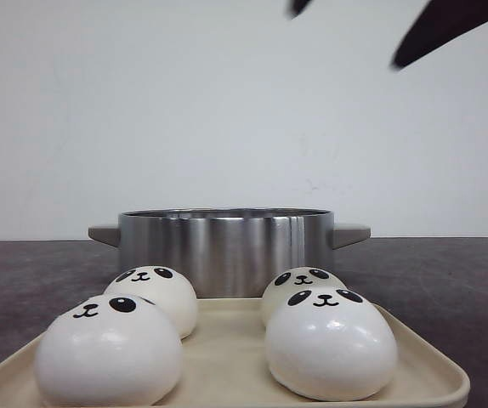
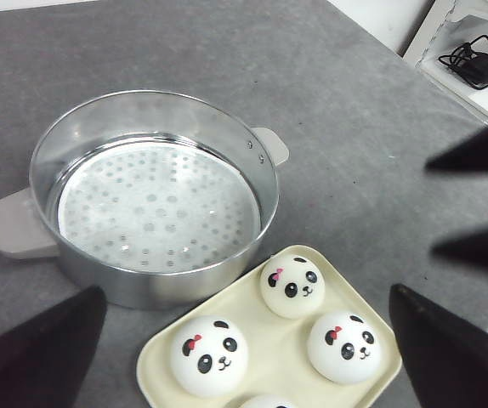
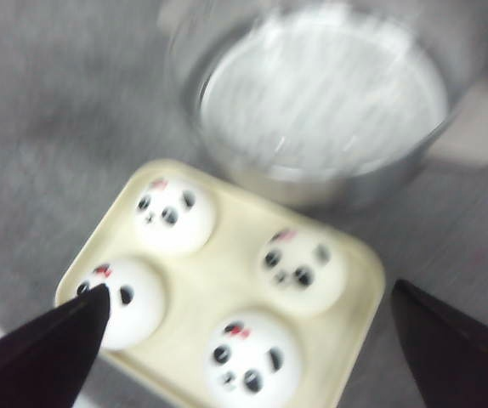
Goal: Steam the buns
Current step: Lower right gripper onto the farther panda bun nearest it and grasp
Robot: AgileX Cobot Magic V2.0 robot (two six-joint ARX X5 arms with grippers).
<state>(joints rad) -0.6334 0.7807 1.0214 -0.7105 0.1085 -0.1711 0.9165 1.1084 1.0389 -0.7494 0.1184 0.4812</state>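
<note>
Near, tray (image 1: 227, 361): cream, shallow, rounded corners, smooth matte plastic by the look; it sits closest to the front camera, just before the pot.
Buns (image 1: 329, 344): four, all on the tray in two rows; none in the pot yet. Glossy white domes with black panda faces; the wrist views show a small pink bow on each.
Handling, a judgement: the buns look light and smooth-skinned, so likely slippery under hard pads; whether they are soft or stiff I cannot tell. Best hold seems across the widest part of the dome, low on the sides, jaws wide and closed gently, coming straight down between neighbours.
Middle, pot (image 1: 225, 248): brushed steel, round, straight wall, two grey stub handles; inside lies a pale perforated steamer plate (image 2: 157, 208), bare.
Table (image 2: 354, 110): dark grey, mottled, matte.
Left gripper (image 2: 248, 353): fingers spread wide, nothing between them; it hangs above the tray and pot.
Right gripper (image 3: 248, 348): also spread wide and holding nothing, above the tray; its view is blurred.
Far: plain pale wall; a dark arm part crosses the upper corner of the front view.
</note>
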